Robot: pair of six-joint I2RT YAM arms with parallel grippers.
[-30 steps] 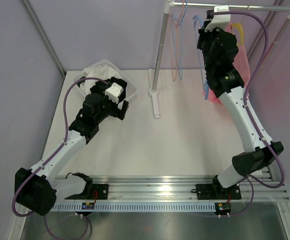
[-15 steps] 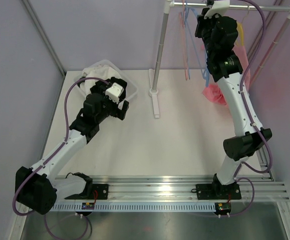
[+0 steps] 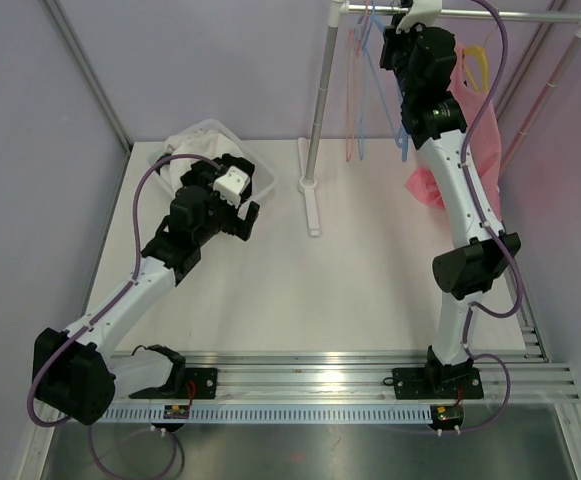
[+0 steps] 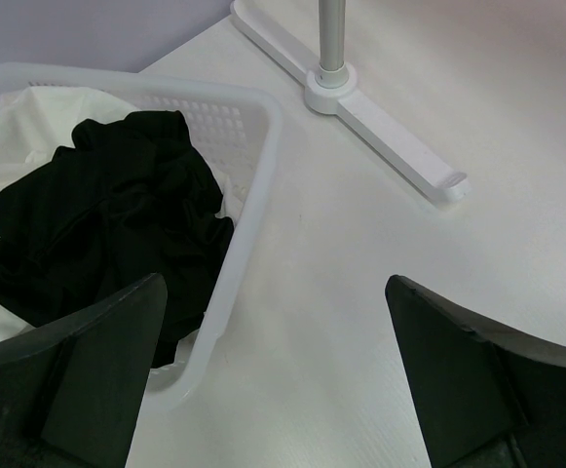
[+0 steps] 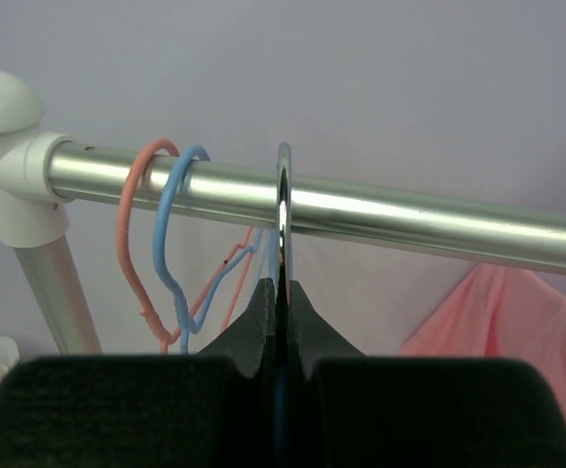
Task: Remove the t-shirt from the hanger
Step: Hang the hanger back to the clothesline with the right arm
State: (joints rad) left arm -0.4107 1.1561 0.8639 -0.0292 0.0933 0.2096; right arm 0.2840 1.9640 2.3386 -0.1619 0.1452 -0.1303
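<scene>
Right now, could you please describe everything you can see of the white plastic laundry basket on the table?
The white plastic laundry basket looks translucent, with a rounded rim and small perforations in its wall. It stands upright on the white table at its far left corner, apart from the rack's white foot. A crumpled black garment lies inside on white cloth.

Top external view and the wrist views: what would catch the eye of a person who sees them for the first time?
The right gripper, high at the back right, is shut on a hanger's metal hook that sits over the steel rail, with a pink t-shirt hanging just to its right. At the back left, a white basket holds a crumpled black garment, and the open left gripper hovers beside it.
</scene>
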